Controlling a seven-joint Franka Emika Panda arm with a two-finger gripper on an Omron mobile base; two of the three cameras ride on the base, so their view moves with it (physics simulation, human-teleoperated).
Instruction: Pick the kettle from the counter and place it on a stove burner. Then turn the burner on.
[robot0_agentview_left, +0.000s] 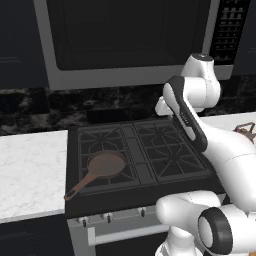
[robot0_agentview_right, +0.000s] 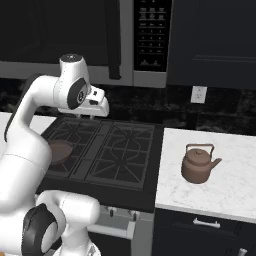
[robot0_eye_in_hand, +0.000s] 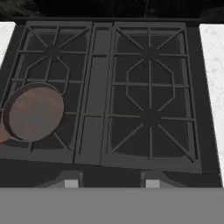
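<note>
Nothing is held yet by the two-finger gripper (robot0_eye_in_hand: 108, 184), jaws parted over the black stove (robot0_eye_in_hand: 148, 118); next it must swing right to the rounded copper-brown kettle (robot0_agentview_right: 199, 164) on the white marble counter (robot0_agentview_right: 235, 185).

Across the top of the frame we see dark cabinets (robot0_agentview_right: 215, 40) and a steel microwave (robot0_agentview_left: 130, 40), with a black speckled backsplash (robot0_agentview_right: 220, 112) and white outlet (robot0_agentview_right: 198, 94) below.
</note>
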